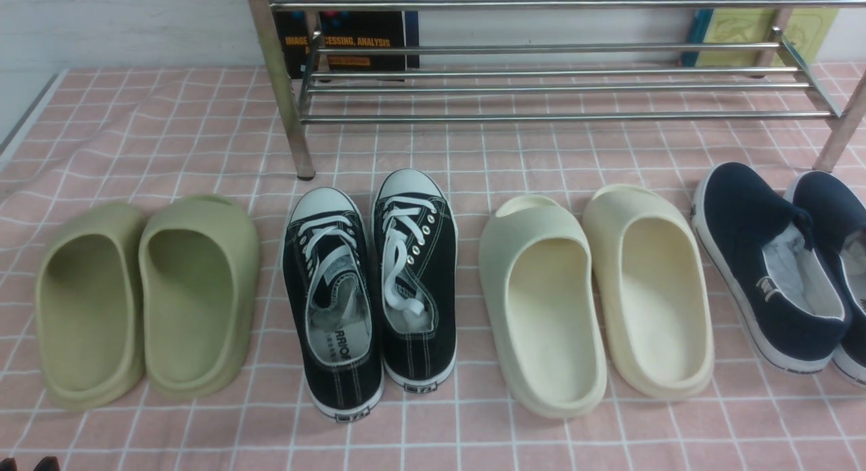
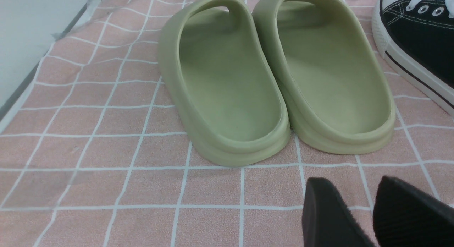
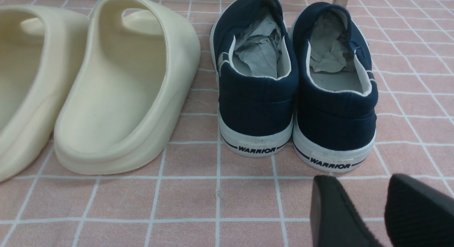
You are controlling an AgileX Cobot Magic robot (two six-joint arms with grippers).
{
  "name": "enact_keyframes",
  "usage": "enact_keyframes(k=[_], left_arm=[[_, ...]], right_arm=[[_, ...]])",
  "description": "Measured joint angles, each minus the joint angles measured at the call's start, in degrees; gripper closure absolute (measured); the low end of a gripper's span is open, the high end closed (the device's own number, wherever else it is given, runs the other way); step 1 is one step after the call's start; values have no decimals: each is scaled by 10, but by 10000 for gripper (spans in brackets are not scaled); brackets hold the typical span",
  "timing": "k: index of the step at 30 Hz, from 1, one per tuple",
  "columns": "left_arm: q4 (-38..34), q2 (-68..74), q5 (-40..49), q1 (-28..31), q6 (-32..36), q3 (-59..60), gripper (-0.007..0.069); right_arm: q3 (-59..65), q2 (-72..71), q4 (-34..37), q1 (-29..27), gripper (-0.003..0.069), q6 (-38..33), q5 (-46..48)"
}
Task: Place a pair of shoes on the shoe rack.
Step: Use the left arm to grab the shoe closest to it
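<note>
The pair of shoes, two black canvas sneakers with white laces and toe caps, stands side by side on the pink checked cloth: the left one [image 1: 331,302] and the right one [image 1: 414,281], toes toward the shoe rack [image 1: 555,88]. The chrome rack stands behind them with bare bars. One sneaker's side [image 2: 422,37] shows in the left wrist view. My left gripper [image 2: 351,181] hovers open over the cloth, behind the heels of the olive slides, holding nothing. My right gripper [image 3: 360,177] is open and empty too, just behind the heels of the navy slip-ons.
Olive slides [image 1: 145,298] lie left of the sneakers, cream slides [image 1: 595,295] right of them, navy slip-ons [image 1: 771,261] at the far right. Books [image 1: 352,45] lean behind the rack. The table's left edge [image 1: 27,119] meets a white wall.
</note>
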Motion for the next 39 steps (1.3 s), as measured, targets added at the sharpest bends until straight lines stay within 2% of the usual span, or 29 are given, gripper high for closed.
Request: enact_keyframes(k=[27,30,32,36,37,39], left_arm=[[-4,0,0,0,0,0,384],[-43,0,-4,0,-2,0,384],[-98,0,-13,0,-21,1,384],[-266,0,-46,0,-115,2,384],[-276,0,-48,0,-121,2,384],[-391,0,-78,0,-188,2,384]], right_arm=[[0,0,0,0,419,0,0],[0,0,0,0,419,0,0],[0,0,0,0,419,0,0],[0,0,0,0,419,0,0],[0,0,0,0,419,0,0],[0,0,0,0,419,0,0]])
